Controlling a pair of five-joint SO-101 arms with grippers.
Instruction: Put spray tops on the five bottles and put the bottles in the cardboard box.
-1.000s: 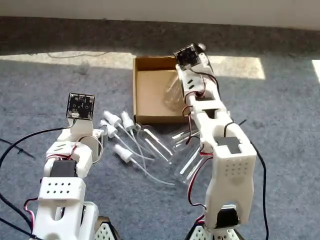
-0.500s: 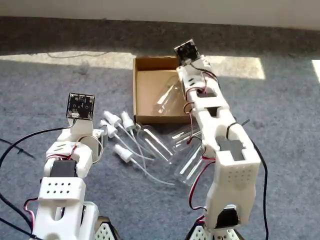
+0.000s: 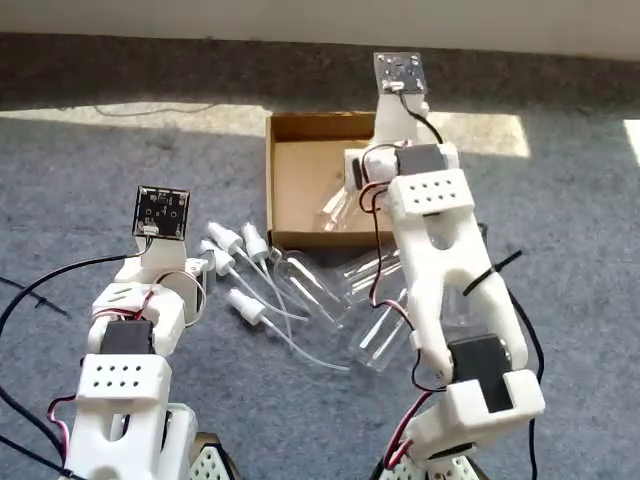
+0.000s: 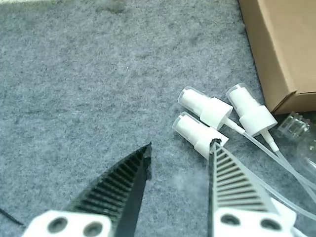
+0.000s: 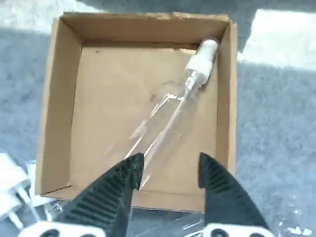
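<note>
My right pincer (image 5: 168, 170) is hanging above the near wall of the shallow brown cardboard box (image 5: 59, 98); inside it the clear plastic bottle with a white spray top (image 5: 170, 116) is lying slantwise, its top tucked in a corner. Before the box, bare clear plastic bottles (image 3: 310, 285) are lying on the grey carpet (image 4: 74, 74), loose white plastic spray tops (image 4: 207, 111) to their left, and my left pincer (image 4: 178, 150) is hovering just beside those tops
</note>
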